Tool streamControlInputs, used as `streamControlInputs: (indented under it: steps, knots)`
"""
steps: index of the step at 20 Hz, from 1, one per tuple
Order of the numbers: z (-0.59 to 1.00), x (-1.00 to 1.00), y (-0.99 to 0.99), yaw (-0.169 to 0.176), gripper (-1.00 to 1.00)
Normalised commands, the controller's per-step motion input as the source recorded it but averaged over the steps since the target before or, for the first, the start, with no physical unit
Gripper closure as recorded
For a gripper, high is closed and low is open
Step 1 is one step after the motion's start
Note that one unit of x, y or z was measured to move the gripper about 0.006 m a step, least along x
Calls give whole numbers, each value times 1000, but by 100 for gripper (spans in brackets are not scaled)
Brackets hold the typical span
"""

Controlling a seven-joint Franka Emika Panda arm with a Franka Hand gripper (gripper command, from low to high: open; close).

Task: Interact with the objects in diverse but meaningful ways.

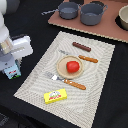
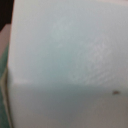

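Note:
My gripper [image 1: 12, 66] is at the exterior view's left, over the black table beside the placemat. It is shut on the pale blue-white milk carton [image 1: 13, 71], whose side fills the wrist view [image 2: 65, 60] and hides the fingers. A red tomato [image 1: 73, 66] sits on the tan plate [image 1: 61, 68]. A brown sausage stick [image 1: 81, 47] lies on the mat behind the plate. A yellow butter box [image 1: 55, 95] lies near the mat's front edge. A grey two-handled pot [image 1: 93, 13] stands on the brown board at the back.
A wooden-handled fork [image 1: 66, 81] and knife [image 1: 87, 59] flank the plate on the striped placemat [image 1: 35, 82]. A grey saucepan [image 1: 68, 10] and a bowl [image 1: 123, 19] stand on the brown board [image 1: 107, 31].

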Motion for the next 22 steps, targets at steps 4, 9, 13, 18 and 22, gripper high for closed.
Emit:
streamControlInputs:
  steps: [4,9,13,18,22]
  knots:
    - [887,794,346,0,100]
    - [866,766,416,0,100]
    - [624,598,605,17,100]
    - [201,269,834,53,100]
    - [0,69,829,19,100]
